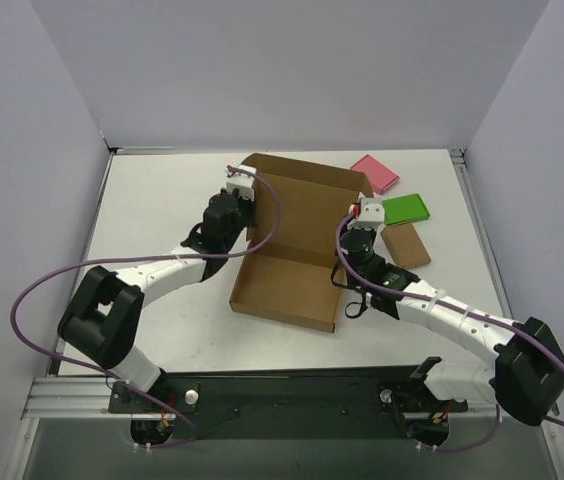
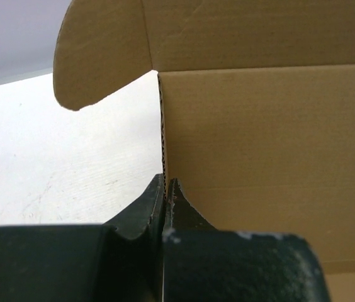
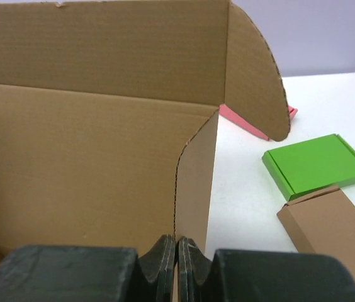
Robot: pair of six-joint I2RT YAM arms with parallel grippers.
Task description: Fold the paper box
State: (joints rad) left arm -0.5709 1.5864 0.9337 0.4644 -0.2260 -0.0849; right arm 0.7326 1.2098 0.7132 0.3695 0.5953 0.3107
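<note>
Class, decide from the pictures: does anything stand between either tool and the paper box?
Nothing visible does. The left tool and right tool each pinch a side wall of the paper box; the green block lies outside it.

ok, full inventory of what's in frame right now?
paper box: one, plain brown cardboard, mid-table, back panel raised.
pink block: one, pink, flat on the table by the box's far right corner.
green block: one, green, on the table right of the box.
small brown block: one, brown, just nearer than the green one.
table: one, white, under everything.
left gripper: one, dark fingers, shut on the box's left side wall.
right gripper: one, dark fingers, shut on the box's right side wall.
</note>
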